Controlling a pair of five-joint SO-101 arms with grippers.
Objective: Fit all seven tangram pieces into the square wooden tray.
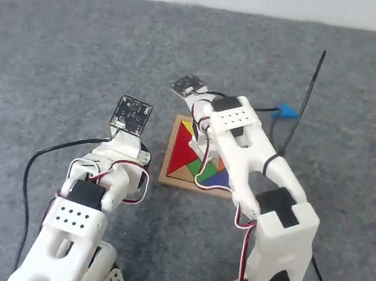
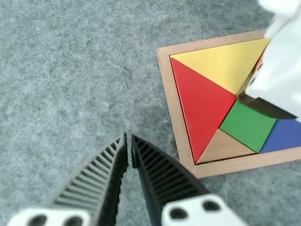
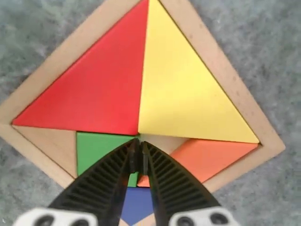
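Observation:
The square wooden tray (image 1: 169, 159) lies on grey carpet under the right arm (image 1: 242, 147). In it I see a red triangle (image 3: 94, 94), a yellow triangle (image 3: 178, 94), a green square (image 3: 96, 150), an orange piece (image 3: 211, 157) and a blue piece (image 3: 136, 205). A triangular patch of bare wood (image 3: 51, 141) shows beside the green square. My right gripper (image 3: 138, 143) is shut with nothing in it, its tips over the tray's middle. My left gripper (image 2: 128, 136) is shut and holds nothing, over carpet just outside the tray rim (image 2: 165, 84).
The left arm (image 1: 112, 172) stands left of the tray. A black cable (image 1: 310, 94) and a small blue triangle (image 1: 285, 111) lie behind the right arm. Grey carpet (image 1: 60, 63) spreads all around.

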